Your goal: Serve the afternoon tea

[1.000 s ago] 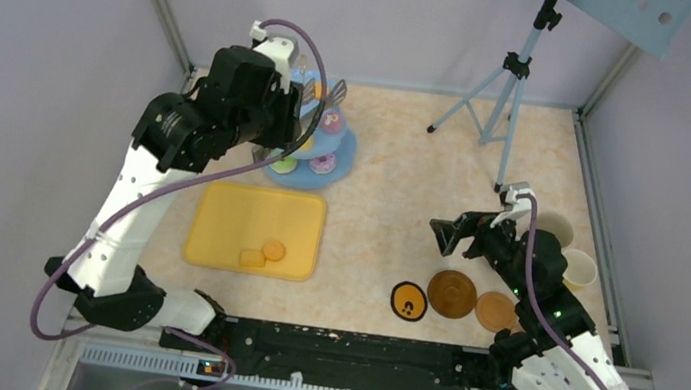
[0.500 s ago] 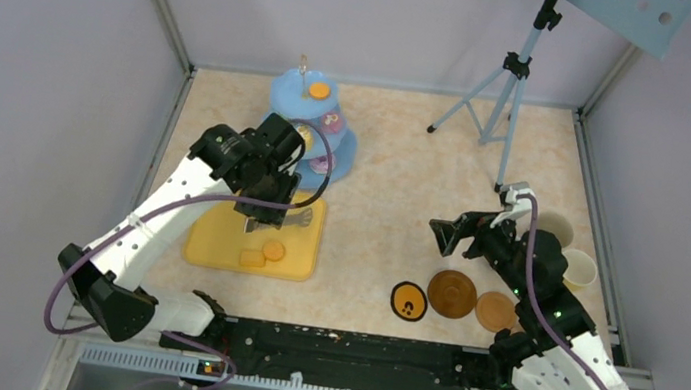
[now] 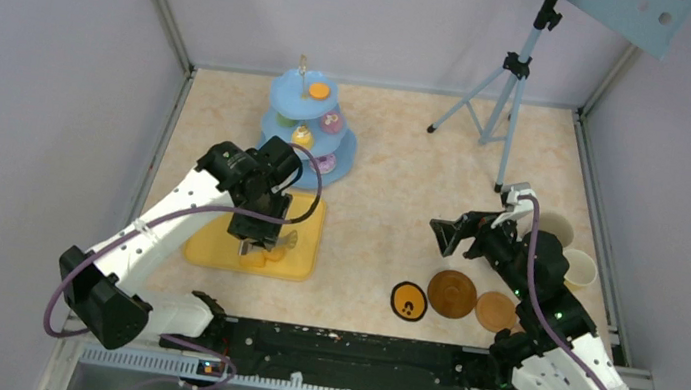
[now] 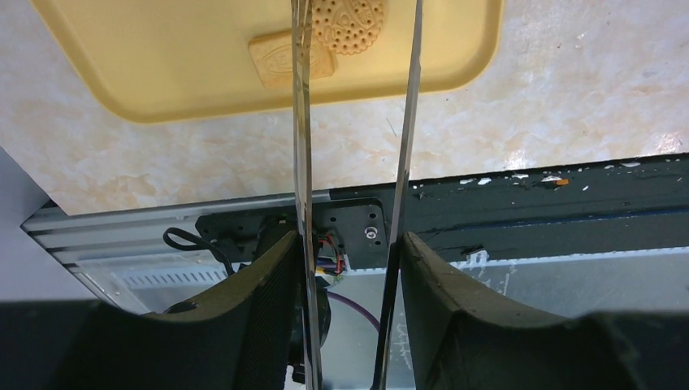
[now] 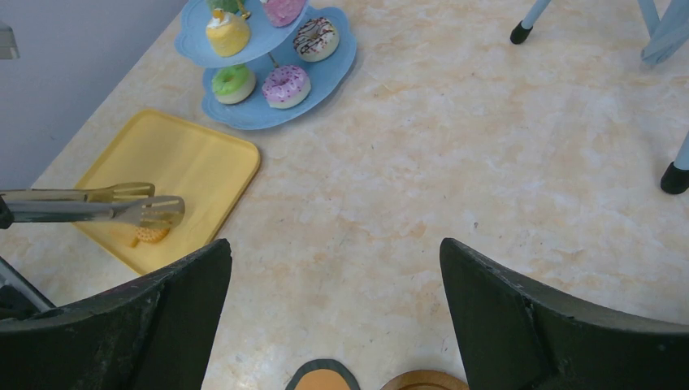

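Observation:
My left gripper (image 4: 349,244) is shut on the long metal tongs (image 4: 302,162), whose two arms run up between my fingers. The tong tips hang over the yellow tray (image 3: 218,214), either side of a round biscuit (image 4: 348,20) and beside a rectangular one (image 4: 276,61). At the back stands the light-blue three-tier stand (image 3: 310,130) with pastries (image 5: 284,84) on its tiers. My right gripper (image 3: 452,234) is open and holds nothing, hovering above bare table just behind the brown coasters (image 3: 453,293). Two mugs (image 3: 579,269) stand at the right edge.
A tripod (image 3: 507,85) stands at the back right. A dark-rimmed orange coaster (image 3: 408,300) lies left of the two brown ones. The black rail (image 4: 528,203) of the arm bases runs along the near edge. Walls enclose the table on three sides.
My left arm has swung from the tiered stand down and toward the near edge, bringing the tongs over the tray's biscuits. The right arm has not moved.

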### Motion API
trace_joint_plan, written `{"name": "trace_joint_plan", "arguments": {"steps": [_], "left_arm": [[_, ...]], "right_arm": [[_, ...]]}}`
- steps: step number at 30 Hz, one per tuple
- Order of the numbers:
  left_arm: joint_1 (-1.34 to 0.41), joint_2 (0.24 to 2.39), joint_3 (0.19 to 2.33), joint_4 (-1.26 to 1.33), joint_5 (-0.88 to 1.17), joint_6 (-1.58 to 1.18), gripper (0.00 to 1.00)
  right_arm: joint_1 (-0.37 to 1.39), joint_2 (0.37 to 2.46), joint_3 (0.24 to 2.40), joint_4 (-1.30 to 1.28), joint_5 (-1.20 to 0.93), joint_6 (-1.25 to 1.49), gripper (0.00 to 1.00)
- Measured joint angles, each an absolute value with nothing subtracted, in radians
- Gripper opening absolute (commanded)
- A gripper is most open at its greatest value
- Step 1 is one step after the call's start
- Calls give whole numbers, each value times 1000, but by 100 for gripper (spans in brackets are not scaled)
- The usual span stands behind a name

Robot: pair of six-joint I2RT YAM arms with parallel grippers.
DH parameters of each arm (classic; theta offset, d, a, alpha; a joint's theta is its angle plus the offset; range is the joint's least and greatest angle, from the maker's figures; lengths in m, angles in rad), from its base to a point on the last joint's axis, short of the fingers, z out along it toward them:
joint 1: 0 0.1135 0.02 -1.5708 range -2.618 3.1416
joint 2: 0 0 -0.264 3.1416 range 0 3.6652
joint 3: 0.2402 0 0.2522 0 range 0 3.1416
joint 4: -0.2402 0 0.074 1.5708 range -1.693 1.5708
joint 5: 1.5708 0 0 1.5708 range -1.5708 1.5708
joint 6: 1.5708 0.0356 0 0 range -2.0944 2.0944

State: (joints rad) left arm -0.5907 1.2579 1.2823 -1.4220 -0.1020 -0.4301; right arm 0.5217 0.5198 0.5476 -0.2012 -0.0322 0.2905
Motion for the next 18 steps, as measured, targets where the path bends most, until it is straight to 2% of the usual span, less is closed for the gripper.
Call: {"name": "trace_joint_plan", "arguments": {"steps": [18], "left_arm": [[-591,1222,1236,-1419,-118,-451,52]], "right_arm": [[522,531,537,-176,-39,291,97]]}}
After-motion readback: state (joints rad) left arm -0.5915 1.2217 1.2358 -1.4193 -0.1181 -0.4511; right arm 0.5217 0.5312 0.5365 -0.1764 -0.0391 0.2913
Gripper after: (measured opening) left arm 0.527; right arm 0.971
